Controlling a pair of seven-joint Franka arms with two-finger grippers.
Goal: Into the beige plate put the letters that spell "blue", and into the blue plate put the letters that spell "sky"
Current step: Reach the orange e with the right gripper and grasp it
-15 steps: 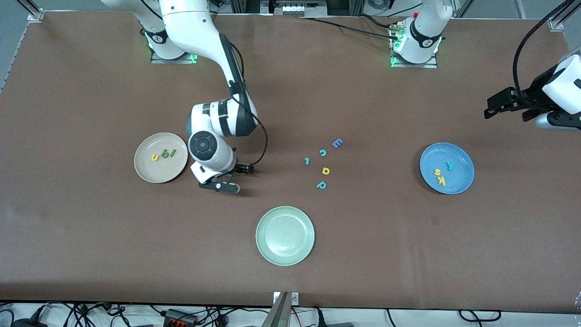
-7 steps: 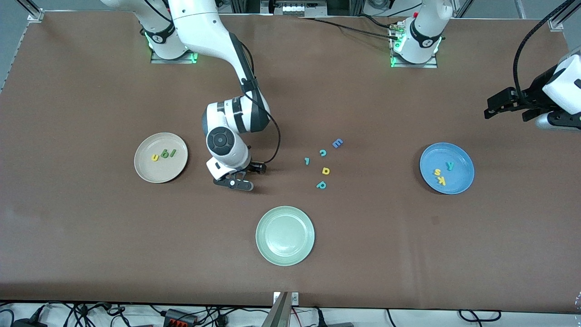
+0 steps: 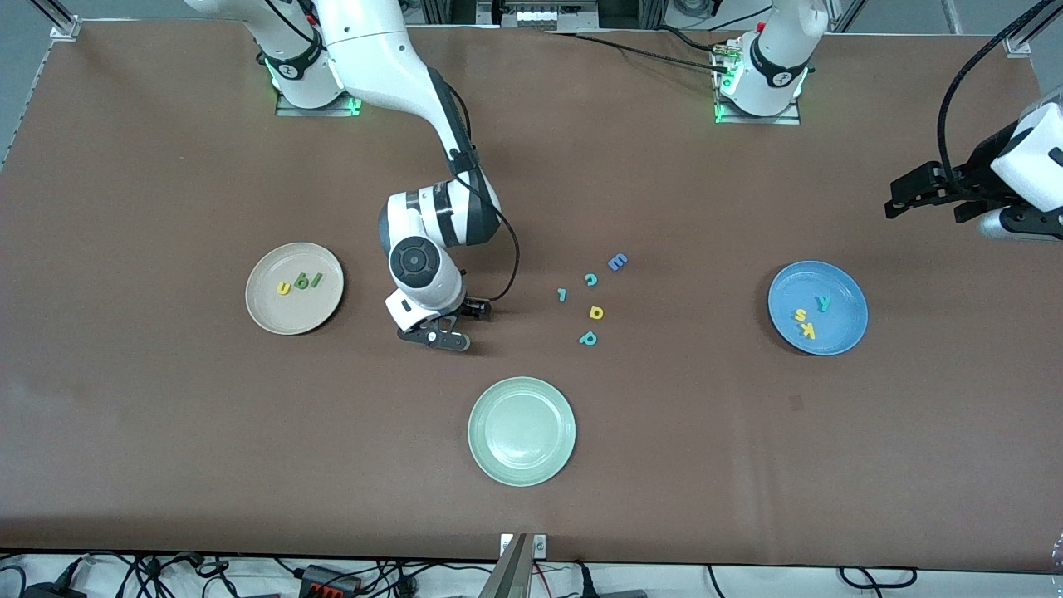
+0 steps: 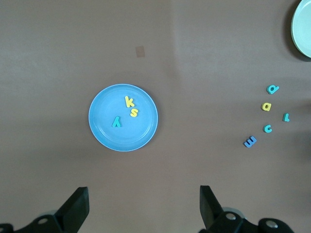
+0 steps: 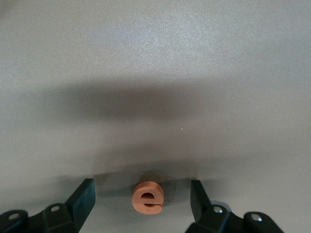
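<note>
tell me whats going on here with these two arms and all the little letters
The right gripper is low over the table between the beige plate and the loose letters, its open fingers straddling an orange e without gripping it yet. The beige plate already holds the u, b and l. The blue plate has the s, k and y. The left gripper waits open, up above the left arm's end of the table.

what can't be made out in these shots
- Orange e: front view, hidden under the right gripper; seen only between its open fingers in the right wrist view.
- Left gripper: left wrist view, bottom edge cuts off its open fingers.
- Beige plate: front view, its three letters too small to read surely.
</note>
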